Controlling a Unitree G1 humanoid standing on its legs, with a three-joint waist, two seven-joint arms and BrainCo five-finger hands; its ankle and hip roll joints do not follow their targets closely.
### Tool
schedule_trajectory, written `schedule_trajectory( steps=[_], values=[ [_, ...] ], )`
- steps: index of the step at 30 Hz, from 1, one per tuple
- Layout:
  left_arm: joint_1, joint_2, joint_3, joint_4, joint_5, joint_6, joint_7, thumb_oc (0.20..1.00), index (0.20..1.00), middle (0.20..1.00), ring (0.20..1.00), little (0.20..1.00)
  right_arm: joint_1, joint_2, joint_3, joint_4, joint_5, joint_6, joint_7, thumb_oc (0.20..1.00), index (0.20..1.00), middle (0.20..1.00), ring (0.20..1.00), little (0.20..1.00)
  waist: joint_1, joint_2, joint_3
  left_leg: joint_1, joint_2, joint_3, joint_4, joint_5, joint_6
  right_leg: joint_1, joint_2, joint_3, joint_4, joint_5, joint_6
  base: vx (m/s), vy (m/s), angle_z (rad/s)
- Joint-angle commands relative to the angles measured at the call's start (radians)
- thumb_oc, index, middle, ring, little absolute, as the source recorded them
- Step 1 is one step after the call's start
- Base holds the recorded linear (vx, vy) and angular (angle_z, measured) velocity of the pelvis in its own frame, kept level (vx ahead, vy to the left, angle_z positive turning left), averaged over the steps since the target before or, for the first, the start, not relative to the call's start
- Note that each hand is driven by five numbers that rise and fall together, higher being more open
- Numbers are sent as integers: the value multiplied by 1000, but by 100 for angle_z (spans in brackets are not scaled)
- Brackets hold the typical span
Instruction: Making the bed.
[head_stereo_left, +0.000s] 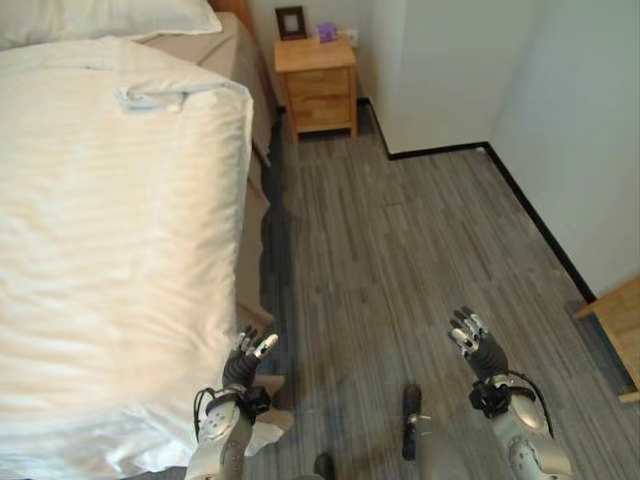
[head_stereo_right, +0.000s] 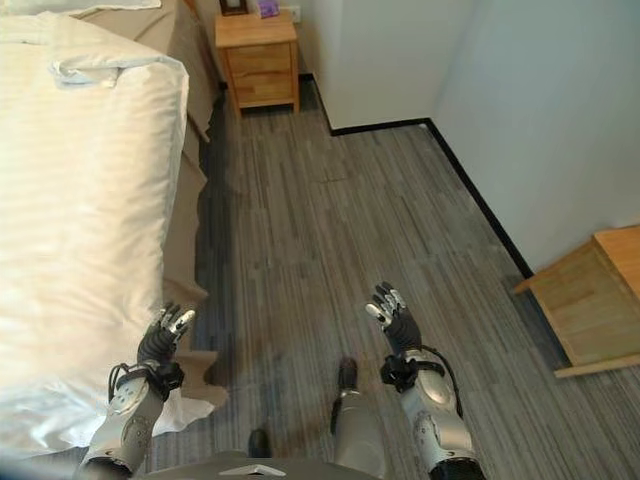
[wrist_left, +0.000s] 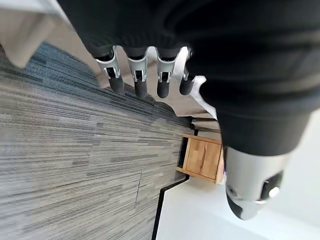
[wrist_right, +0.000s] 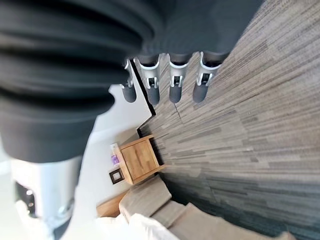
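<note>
White striped duvet (head_stereo_left: 110, 250) covers the bed (head_stereo_left: 225, 60), which runs along the robot's left side with its long axis pointing away from the robot toward the headboard end. The duvet's near corner hangs off the foot of the mattress toward the floor (head_stereo_left: 400, 250), close to the left hand (head_stereo_left: 245, 360). That hand is raised just beside the duvet's side edge and is not touching it. In the left wrist view its fingers (wrist_left: 142, 82) are straight and spread, holding nothing. The right hand (head_stereo_left: 472, 338) is well apart from the bed, out over bare floor; the right wrist view shows its fingers (wrist_right: 175, 85) likewise extended and empty.

Finding: the left hand is clearly the nearer one, and the cloth lies to its left and slightly ahead. Any coming grasp would probably fall to that hand, or require the robot to turn toward the bed to bring the right hand into reach.

Condition of the duvet: surface mostly smooth with faint stripes. At the far end its top edge is folded back and bunched, leaving tan sheet exposed beside a pillow (head_stereo_left: 100, 20). The side edge overhangs the mattress unevenly. The task is judged incomplete.

Also noted: a wooden nightstand (head_stereo_left: 316, 82) by the head of the bed, bearing a small dark picture frame (head_stereo_left: 291, 22).
</note>
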Motion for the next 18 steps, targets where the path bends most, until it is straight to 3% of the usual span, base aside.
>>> schedule_trajectory(
  steps=[1,3,4,5,6,7,8,10,11,12,13,14,16,17,18],
  values=[
    [-54,33,22,-56,21,-64,-8,1000,1000,1000,1000,1000,-1,-22,7,-71,-6,-49,16,1000,1000,1000,1000,1000,-27,-9,-41,134,-27,-53,230,52,-49,70,28,-22,-135,170,20,547,-217,64],
    [-43,16,16,-55,-6,-53,-2,1000,1000,1000,1000,1000,-13,-33,12,-70,52,-51,11,1000,1000,1000,1000,1000,-18,-20,-42,8,-5,-30,617,260,-71,139,47,-33,-117,120,-39,625,-398,2],
    [-40,6,14,-74,-40,-52,-5,1000,1000,1000,1000,1000,-14,-25,18,-79,129,-49,22,1000,1000,1000,1000,1000,1,-41,-30,-80,4,4,768,292,-65,201,55,-43,-131,94,-71,598,-487,-22],
    [-35,10,3,-92,-45,-48,-20,1000,1000,1000,1000,1000,-9,-28,21,-76,146,-49,33,1000,1000,1000,1000,1000,26,-61,-15,-160,1,29,877,283,-47,254,61,-44,-153,72,-91,373,-316,-10],
    [-35,10,3,-92,-45,-48,-20,1000,1000,1000,1000,1000,-9,-28,21,-76,146,-49,33,1000,1000,1000,1000,1000,25,-62,-16,-161,0,29,877,284,-47,253,60,-44,-153,72,-91,350,-258,-15],
    [-35,12,-16,-104,-31,-41,-26,1000,1000,1000,1000,1000,-9,-51,17,-71,118,-53,22,1000,1000,1000,1000,1000,60,-81,11,-258,-11,55,960,247,-41,314,64,-38,-173,42,-103,553,-203,-24],
    [-39,6,-29,-104,-47,-38,-35,1000,1000,1000,1000,1000,-26,-70,5,-59,102,-50,-2,1000,1000,1000,1000,1000,106,-88,30,-392,-25,81,952,194,-31,395,63,-18,-223,25,-91,771,-205,-23],
    [-38,-2,-46,-99,-62,-40,-46,1000,1000,1000,1000,1000,-32,-69,-7,-45,118,-53,-7,1000,1000,1000,1000,1000,138,-77,24,-453,-6,103,803,185,-38,474,61,-12,-255,-6,-79,731,-17,-17],
    [-36,-6,-54,-94,-64,-39,-55,1000,1000,1000,1000,1000,-33,-70,-12,-39,112,-59,-6,1000,1000,1000,1000,1000,148,-64,14,-472,20,139,632,208,-44,507,65,-22,-263,-34,-71,470,35,-39],
    [-36,-6,-55,-93,-64,-39,-55,1000,1000,1000,1000,1000,-32,-70,-13,-39,112,-59,-6,1000,1000,1000,1000,1000,148,-68,12,-468,15,142,621,215,-43,506,60,-22,-263,-33,-71,474,51,-45],
    [-35,-6,-66,-91,-64,-39,-59,1000,1000,1000,1000,1000,-31,-74,-13,-38,91,-62,-13,1000,1000,1000,1000,1000,156,-63,4,-466,29,166,511,223,-43,537,53,-31,-271,-46,-63,704,113,-44],
    [-38,-12,-62,-72,-60,-43,-54,1000,1000,1000,1000,1000,-32,-82,-11,-39,33,-70,-15,1000,1000,1000,1000,1000,171,-41,-16,-459,23,198,200,285,-61,597,62,-49,-280,-89,-37,703,114,-43],
    [-35,-13,-61,-65,-58,-41,-53,1000,1000,1000,1000,1000,-34,-86,-6,-31,10,-66,-15,1000,1000,1000,1000,1000,183,-36,-32,-460,24,198,124,304,-64,629,59,-52,-280,-98,-25,715,133,-12],
    [-16,-11,-41,-64,-41,-38,-44,1000,1000,1000,1000,1000,-41,-86,1,-16,-15,-55,-10,1000,1000,1000,1000,1000,199,-43,-57,-463,16,224,42,349,-75,676,37,-51,-280,-96,2,967,193,14],
    [2,-10,-22,-63,-34,-36,-40,1000,1000,1000,1000,1000,-47,-82,3,-16,-22,-48,-3,1000,1000,1000,1000,1000,211,-47,-73,-465,19,244,74,364,-75,702,26,-49,-265,-81,15,1038,249,8]
  ],
)
